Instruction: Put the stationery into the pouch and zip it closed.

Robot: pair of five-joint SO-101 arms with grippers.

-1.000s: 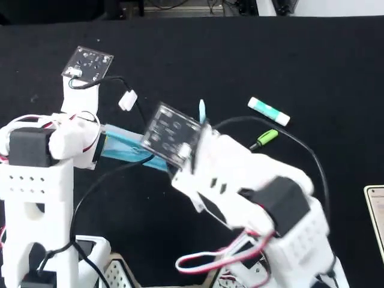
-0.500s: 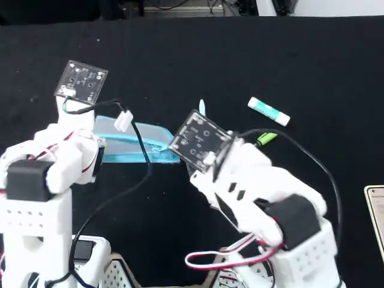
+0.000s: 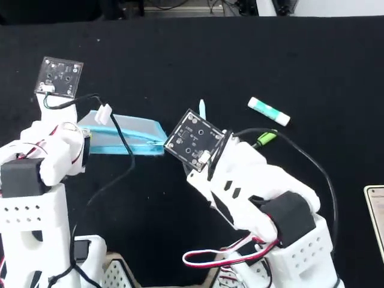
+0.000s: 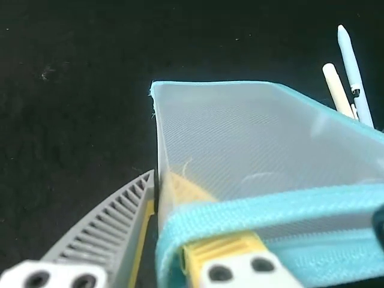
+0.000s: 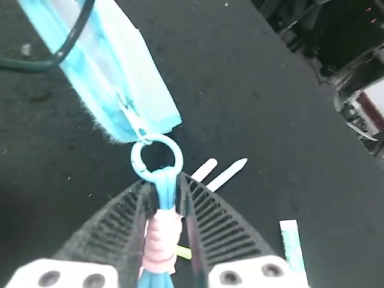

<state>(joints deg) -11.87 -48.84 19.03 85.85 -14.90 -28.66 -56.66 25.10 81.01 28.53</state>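
— Where are we?
— Left gripper (image 4: pixel 157 240) clamps the pouch (image 3: pixel 123 135) end above the table (image 3: pixel 300 60); right gripper (image 5: pixel 162 204) pinches the zipper pull (image 5: pixel 157 157).
— Next?
— We'd slide it open, steadily: 2 pens (image 5: pixel 227 174) lie outside.

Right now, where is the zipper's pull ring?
In the right wrist view, the ring sits at the pouch end, ahead of the right gripper, which pinches its tassel.

Black cloth tabletop (image 3: pixel 336 66); dark cables (image 3: pixel 180 6) cluttered along far edge; white panel (image 3: pixel 336 6) at far corner.
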